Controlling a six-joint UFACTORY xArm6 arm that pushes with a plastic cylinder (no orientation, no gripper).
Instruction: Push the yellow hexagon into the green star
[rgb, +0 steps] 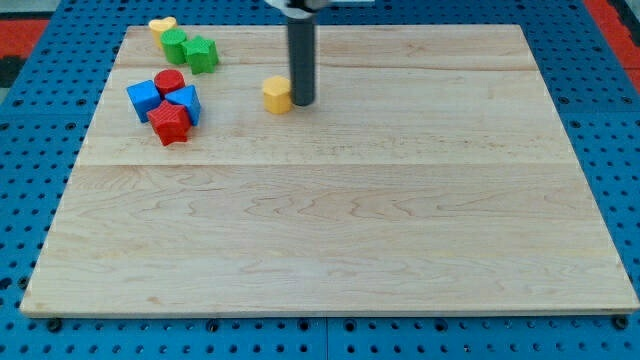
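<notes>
Pushing stage: my tip (301, 102) on board, bare rod w/ nothing held, touching yellow hexagon (277, 95) just to tip's left. Green star (201, 54) well off left & slightly up, beside green block (175, 45). Next prob needs steady leftward shove angled slightly toward view's top
</notes>
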